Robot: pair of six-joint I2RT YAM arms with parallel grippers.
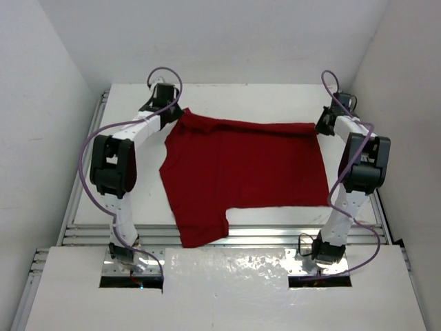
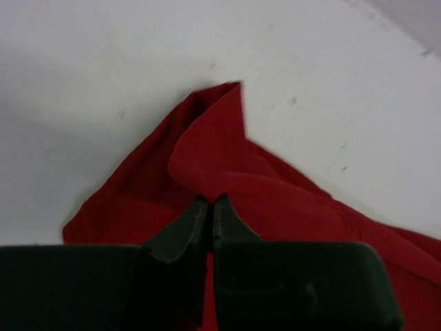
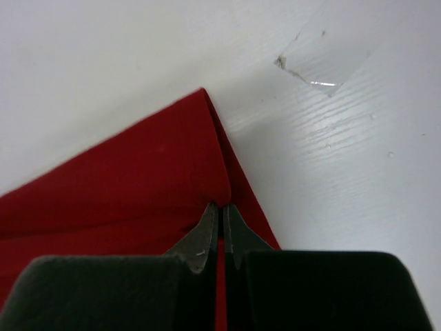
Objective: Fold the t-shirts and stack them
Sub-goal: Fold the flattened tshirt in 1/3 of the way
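T-shirt [image 1: 241, 172] long axis left-right | left pincer [image 2: 210, 203], right pincer [image 3: 220, 207] clamped on far corners

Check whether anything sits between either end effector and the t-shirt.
Nothing visible does. The left end effector and the right end effector are each shut directly on a far corner of the t-shirt, and no other object shows near either grasp.

T-shirt [image 1: 244, 169] lies on table [image 1: 241, 96] between left gripper [image 1: 176, 117] and right gripper [image 1: 320, 128].
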